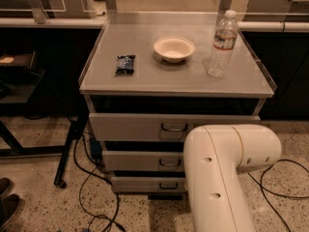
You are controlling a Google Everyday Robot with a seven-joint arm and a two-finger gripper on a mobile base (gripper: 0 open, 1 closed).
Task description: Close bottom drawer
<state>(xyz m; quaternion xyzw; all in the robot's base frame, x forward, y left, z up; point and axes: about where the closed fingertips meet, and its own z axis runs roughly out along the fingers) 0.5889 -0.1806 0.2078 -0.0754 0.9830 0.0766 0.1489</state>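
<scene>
The bottom drawer [145, 184] is the lowest and narrowest grey front of the cabinet, with a small dark wire handle [168, 185]. Its front stands only slightly forward of the cabinet, under the mid-sized drawer [140, 160] and the tall top drawer [135, 127]. The robot's white arm [222, 173] fills the lower right and covers the right ends of the lower drawers. The gripper is hidden behind this arm, low in front of the cabinet.
On the cabinet top [145, 81] lie a dark snack packet [125, 64], a white bowl [174, 49] and a water bottle [222, 45]. Black cables [91, 197] run across the speckled floor at left. A dark stand leg [67, 153] and shoes [7, 202] are at left.
</scene>
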